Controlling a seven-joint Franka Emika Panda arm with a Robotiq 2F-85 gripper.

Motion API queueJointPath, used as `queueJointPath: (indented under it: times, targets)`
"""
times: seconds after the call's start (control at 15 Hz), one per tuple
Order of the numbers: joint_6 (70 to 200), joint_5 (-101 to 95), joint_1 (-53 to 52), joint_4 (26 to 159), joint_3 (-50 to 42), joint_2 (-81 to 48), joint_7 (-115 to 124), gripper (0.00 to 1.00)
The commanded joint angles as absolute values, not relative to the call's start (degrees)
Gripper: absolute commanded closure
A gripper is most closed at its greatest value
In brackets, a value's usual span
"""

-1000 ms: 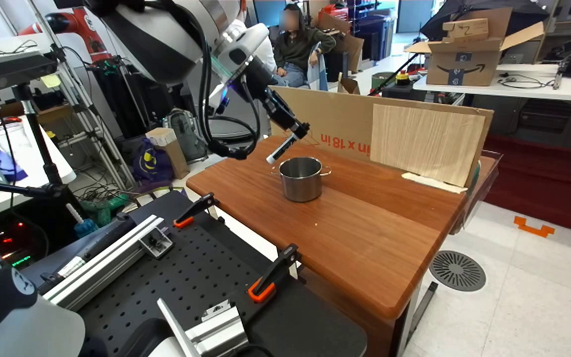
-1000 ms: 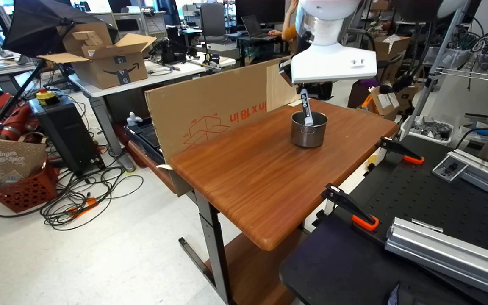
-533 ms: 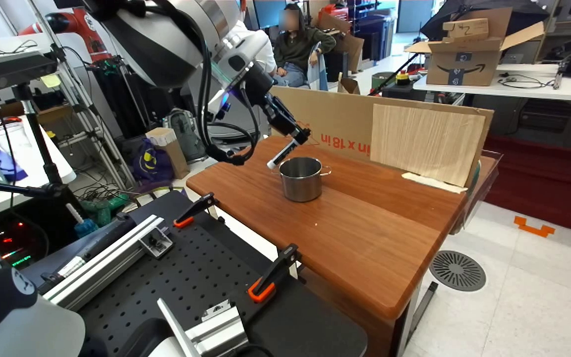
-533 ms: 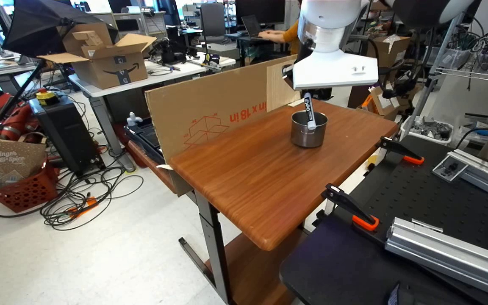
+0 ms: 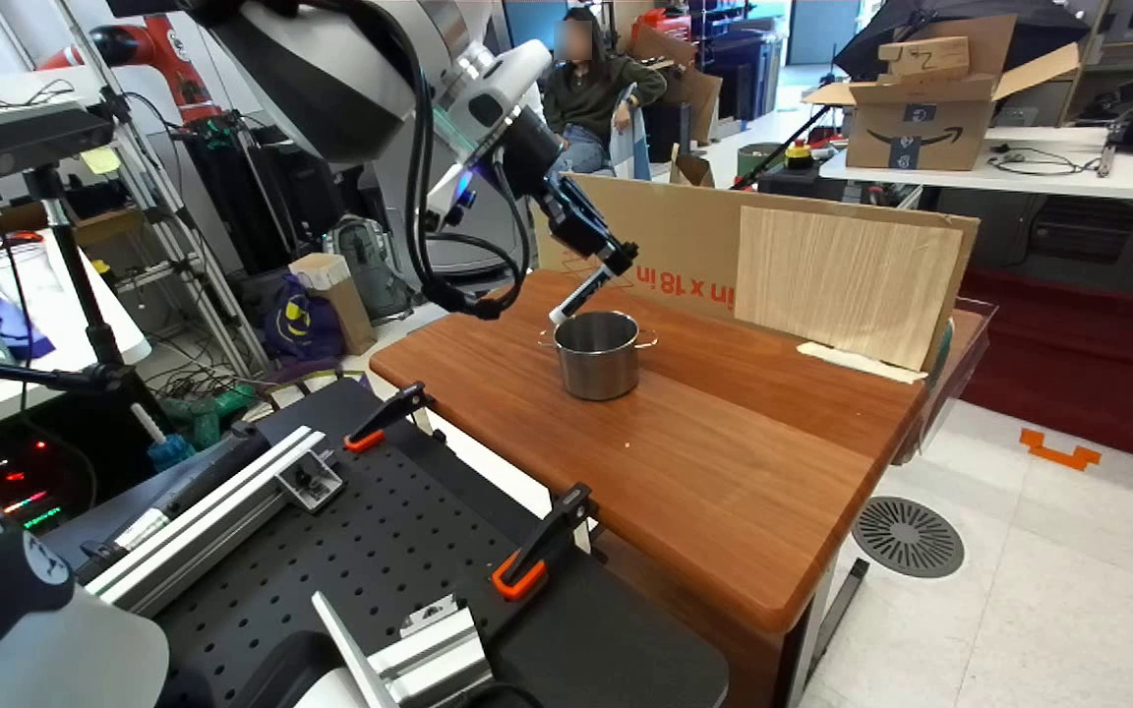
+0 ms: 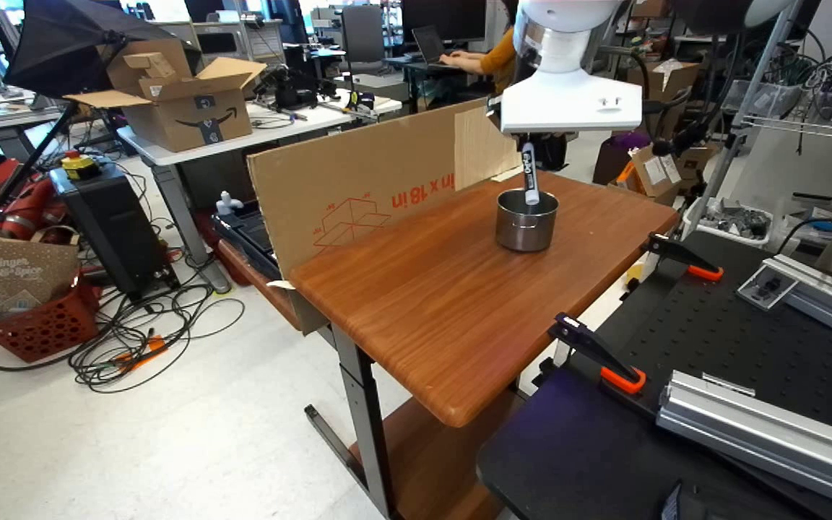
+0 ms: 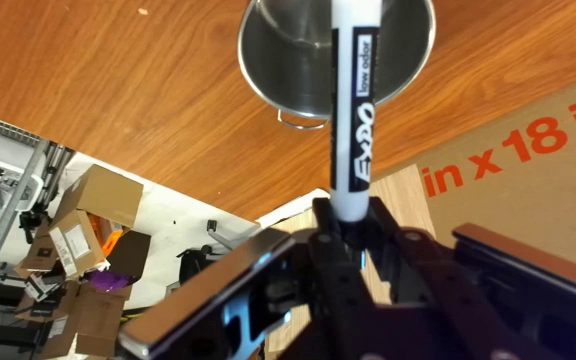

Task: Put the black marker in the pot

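The marker (image 5: 582,292) is white with a black label and hangs tilted from my gripper (image 5: 618,258). In an exterior view its lower white end is just above the pot's handle side; in an exterior view the marker (image 6: 529,173) overlaps the pot's opening. The steel pot (image 5: 599,366) stands upright on the table, also seen in an exterior view (image 6: 524,230). In the wrist view my gripper (image 7: 350,212) is shut on one end of the marker (image 7: 355,110), which crosses over the open pot (image 7: 298,75). The pot's visible inside holds nothing.
The pot stands on a brown wooden table (image 5: 724,462). A cardboard sheet (image 5: 685,226) stands upright along the table's far edge, with a light wood panel (image 5: 847,285) on it. Black clamps with orange pads (image 5: 547,541) sit at the near edge beside the black perforated board (image 5: 409,531).
My gripper with the marker dipped slightly, then moved up and a little to the right in an exterior view, bringing the marker's lower end nearer the pot's rim. The pot has not moved.
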State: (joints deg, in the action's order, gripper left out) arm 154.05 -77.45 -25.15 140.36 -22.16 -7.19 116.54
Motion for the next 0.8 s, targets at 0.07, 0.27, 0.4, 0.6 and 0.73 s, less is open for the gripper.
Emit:
queueJointPath:
  times: [0.07, 0.27, 0.4, 0.6, 0.73]
  targets:
    - [154.7, -78.6, -24.3, 139.7, -23.1, -6.8, 117.6, 0.95]
    - [154.9, -78.2, -24.1, 139.1, -23.0, -7.4, 117.4, 0.95]
    - [154.9, -77.9, -24.2, 138.6, -22.9, -8.1, 117.3, 0.95]
    - [155.1, -77.3, -24.1, 137.9, -22.8, -9.6, 117.1, 0.95]
    - [155.2, -77.0, -24.0, 137.5, -22.8, -10.7, 117.0, 0.95]
